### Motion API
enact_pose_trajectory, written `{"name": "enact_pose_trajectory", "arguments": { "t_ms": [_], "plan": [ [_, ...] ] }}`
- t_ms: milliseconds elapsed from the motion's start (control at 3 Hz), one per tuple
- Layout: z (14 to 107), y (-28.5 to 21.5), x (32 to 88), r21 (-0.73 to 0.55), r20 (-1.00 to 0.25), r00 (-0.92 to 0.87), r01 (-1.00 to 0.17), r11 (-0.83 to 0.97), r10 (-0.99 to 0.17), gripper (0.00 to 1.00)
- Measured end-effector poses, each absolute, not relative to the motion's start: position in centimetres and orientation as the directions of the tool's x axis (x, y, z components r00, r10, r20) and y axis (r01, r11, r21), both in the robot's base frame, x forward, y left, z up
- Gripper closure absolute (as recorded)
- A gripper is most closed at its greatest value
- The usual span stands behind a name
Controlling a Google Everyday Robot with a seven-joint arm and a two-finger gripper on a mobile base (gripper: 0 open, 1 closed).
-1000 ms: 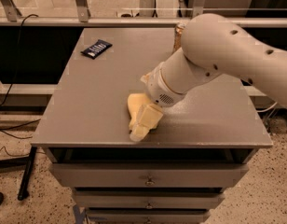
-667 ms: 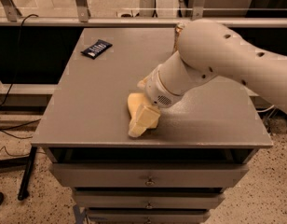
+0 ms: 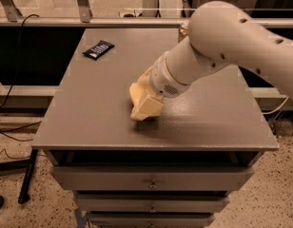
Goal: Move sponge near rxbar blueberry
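The sponge (image 3: 135, 92) is a pale yellow lump just above the grey table top (image 3: 89, 118), at its front middle. My gripper (image 3: 145, 103) is just above the table, lifting the sponge, at the end of the big white arm (image 3: 218, 46) that comes in from the right. The gripper and sponge are the same colour and merge, but the sponge is held. The rxbar blueberry (image 3: 98, 50) is a flat dark navy wrapper lying at the table's far left corner, well apart from the sponge.
A gold-brown can (image 3: 183, 30) stands at the back of the table, mostly hidden behind the arm. The table is a drawer cabinet (image 3: 151, 184). Cables (image 3: 13, 127) lie on the floor to the left.
The gripper and the sponge have risen a little off the table. The rxbar has not moved.
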State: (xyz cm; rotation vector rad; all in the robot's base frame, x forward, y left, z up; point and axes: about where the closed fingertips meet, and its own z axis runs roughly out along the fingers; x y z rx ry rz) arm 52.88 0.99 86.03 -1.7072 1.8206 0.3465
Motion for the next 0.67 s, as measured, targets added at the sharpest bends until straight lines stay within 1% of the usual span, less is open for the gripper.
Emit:
{"name": "enact_pose_trajectory", "arguments": {
  "t_ms": [333,667],
  "plan": [
    [89.95,-0.38,53.04,-0.25,-0.603,0.048,-0.959,0.131,-0.797,0.87],
    [90.37,-0.25,53.02,-0.256,-0.603,0.054,-0.958,0.128,-0.796,1.0]
  ]
}}
